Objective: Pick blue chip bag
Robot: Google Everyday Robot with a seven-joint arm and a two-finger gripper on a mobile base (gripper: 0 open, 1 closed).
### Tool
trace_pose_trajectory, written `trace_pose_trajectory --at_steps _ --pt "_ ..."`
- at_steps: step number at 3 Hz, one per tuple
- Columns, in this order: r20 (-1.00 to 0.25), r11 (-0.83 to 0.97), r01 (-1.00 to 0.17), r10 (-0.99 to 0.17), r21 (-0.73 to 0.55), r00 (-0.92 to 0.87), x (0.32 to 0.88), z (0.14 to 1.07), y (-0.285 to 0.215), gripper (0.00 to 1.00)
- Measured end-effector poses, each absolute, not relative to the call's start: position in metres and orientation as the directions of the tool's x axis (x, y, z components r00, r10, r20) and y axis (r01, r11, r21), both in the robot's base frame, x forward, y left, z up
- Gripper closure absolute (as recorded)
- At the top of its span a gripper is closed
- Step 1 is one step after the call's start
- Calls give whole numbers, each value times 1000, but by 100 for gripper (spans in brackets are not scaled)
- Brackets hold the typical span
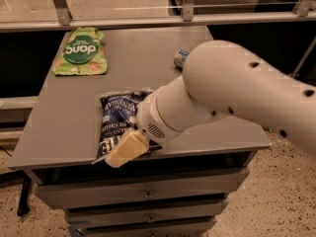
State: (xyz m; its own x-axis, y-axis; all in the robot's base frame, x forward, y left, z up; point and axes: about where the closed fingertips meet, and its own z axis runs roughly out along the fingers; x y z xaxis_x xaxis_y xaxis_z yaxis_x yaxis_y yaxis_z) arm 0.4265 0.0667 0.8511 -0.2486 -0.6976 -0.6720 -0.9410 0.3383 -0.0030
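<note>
One high camera looks down at the table (64, 112), gripper (126, 149) at its front edge.

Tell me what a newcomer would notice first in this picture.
The big white arm fills the right half, reaching down-left across the grey table. Its pale yellow claw is over the near end of the blue chip bag, by the table's front edge. Behind, a green pouch lies at the far left corner, and a small can peeks out beside the arm.
</note>
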Motion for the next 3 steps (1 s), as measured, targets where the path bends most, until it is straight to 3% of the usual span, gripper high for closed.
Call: trace_pose_trajectory --at_steps 3 --pt "-715 419 -908 -639 -13 -284 444 875 49 87"
